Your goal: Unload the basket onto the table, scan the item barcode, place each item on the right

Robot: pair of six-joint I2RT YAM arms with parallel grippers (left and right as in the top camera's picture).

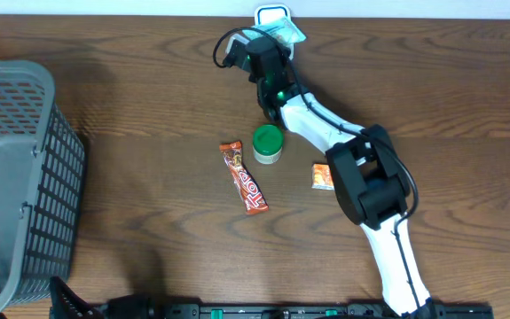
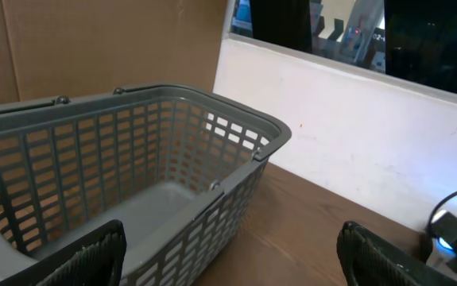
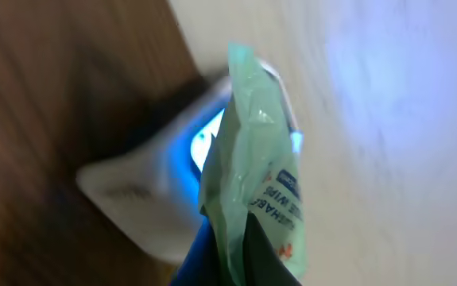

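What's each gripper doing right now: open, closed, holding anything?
Left gripper: open, holding nothing.
Right gripper: closed on the green packet, held in front of the scanner.

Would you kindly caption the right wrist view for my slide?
Right gripper holds a green packet before the glowing scanner.

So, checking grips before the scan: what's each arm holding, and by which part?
The right gripper pinches the green wipes packet by one end; the left gripper holds nothing.

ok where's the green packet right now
Overhead, the green packet is at the table's far edge, pinched in the right claw, beside the white scanner.
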